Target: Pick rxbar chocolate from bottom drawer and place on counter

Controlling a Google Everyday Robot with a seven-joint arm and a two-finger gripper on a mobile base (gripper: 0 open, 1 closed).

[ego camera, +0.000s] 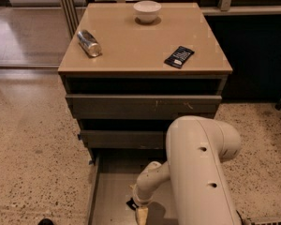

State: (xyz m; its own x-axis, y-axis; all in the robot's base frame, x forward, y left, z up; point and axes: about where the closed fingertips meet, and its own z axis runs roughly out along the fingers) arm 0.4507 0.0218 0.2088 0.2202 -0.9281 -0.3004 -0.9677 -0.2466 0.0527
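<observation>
The bottom drawer (111, 187) is pulled open below the two upper drawers, showing a plain grey floor. My gripper (141, 213) reaches down into it near the front, at the end of the white arm (196, 172). Only a small black corner of the rxbar chocolate (130, 203) shows just left of the gripper; the rest is hidden under the wrist. The tan counter (136, 41) tops the cabinet.
On the counter lie a black bar with a white label block (179, 56) at the right, a silver can (89, 43) on its side at the left, and a white bowl (147, 11) at the back. Speckled floor surrounds the cabinet.
</observation>
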